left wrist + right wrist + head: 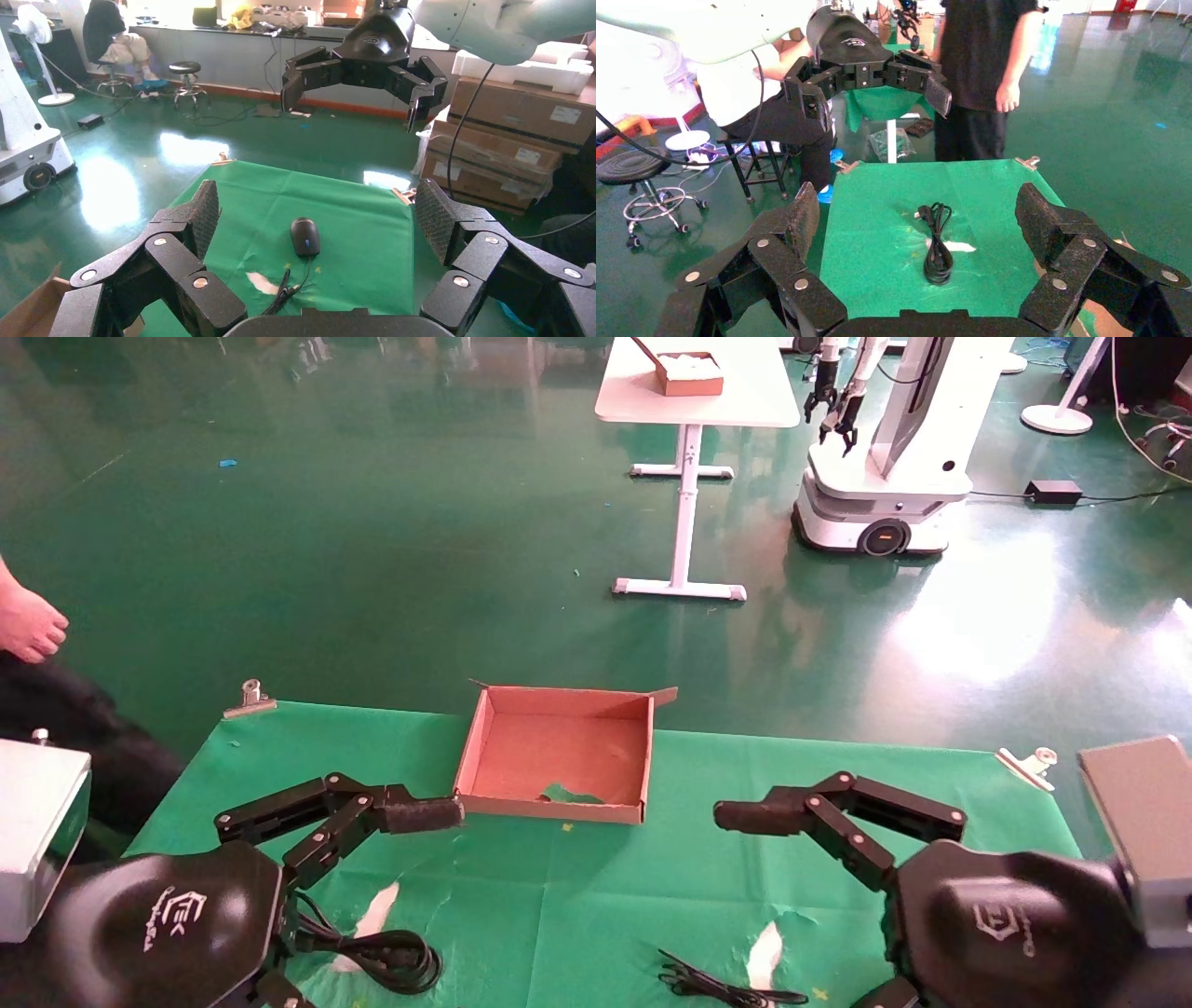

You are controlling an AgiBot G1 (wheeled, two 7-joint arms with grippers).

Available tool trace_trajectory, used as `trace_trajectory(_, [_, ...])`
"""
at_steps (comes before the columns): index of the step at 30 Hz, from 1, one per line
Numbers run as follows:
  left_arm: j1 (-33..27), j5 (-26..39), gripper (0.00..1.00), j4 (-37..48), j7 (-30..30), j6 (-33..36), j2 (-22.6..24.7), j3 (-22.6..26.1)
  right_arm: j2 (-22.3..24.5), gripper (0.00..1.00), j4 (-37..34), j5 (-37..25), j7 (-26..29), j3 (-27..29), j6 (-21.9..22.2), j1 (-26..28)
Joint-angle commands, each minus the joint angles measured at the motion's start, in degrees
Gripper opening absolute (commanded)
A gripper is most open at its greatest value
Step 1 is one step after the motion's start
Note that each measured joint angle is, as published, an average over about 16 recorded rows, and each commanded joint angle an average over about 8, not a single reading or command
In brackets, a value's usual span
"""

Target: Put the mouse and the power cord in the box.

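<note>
Power cord [386, 955] lies beside the left end effector [320, 217], spread wide.

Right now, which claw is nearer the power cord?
Left. The left claw hovers open on the same side of the table as the power cord, which lies below its arm. The right claw, also open, is across the table.

Empty box [559, 756]; mouse [305, 236], power cord [937, 242] outside.

Green-clothed table [708, 896], as I see it from the head camera.
On it I note the box [559, 747] at the far edge, the power cord [386, 957] near-left, the mouse [305, 236] near-right.
</note>
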Motion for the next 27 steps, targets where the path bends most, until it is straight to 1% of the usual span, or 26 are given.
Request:
trace_trajectory(1, [0.00, 0.00, 1.00, 0.00, 0.00, 0.00, 0.00, 0.00, 0.00, 1.00, 0.00, 0.00, 0.00, 0.00, 0.00, 0.00])
trace_trajectory(27, [0.00, 0.00, 1.00, 0.00, 0.00, 0.00, 0.00, 0.00, 0.00, 1.00, 0.00, 0.00, 0.00, 0.00, 0.00, 0.00])
